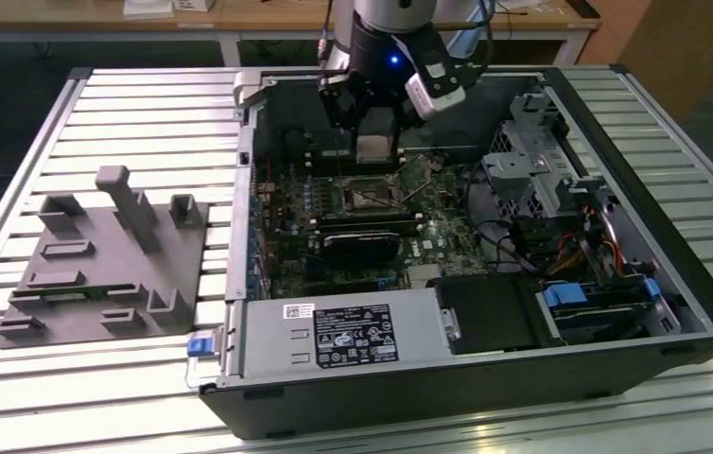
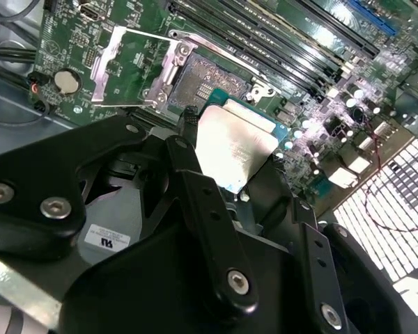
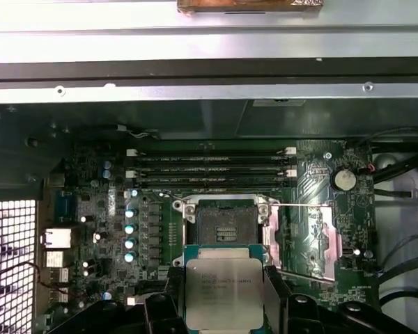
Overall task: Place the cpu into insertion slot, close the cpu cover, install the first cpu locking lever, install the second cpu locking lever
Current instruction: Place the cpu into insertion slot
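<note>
**Computer case (image 1: 458, 397) lying open, the gripper (image 1: 375, 142) carrying the cpu (image 1: 377, 149) over its board.**

The case is occupying the centre of the exterior view, lying on its side so that the green motherboard (image 1: 445, 236) is reachable from above. At upper centre, the gripper is clamping the cpu by two opposite edges, probably to leave the underside free for seating. In the second wrist view, the cpu cover (image 2: 168, 69), upper left, is standing swung open. This is baring the insertion slot (image 2: 209, 80) beside it, and the cpu is hovering near that slot, not yet seated.
</note>
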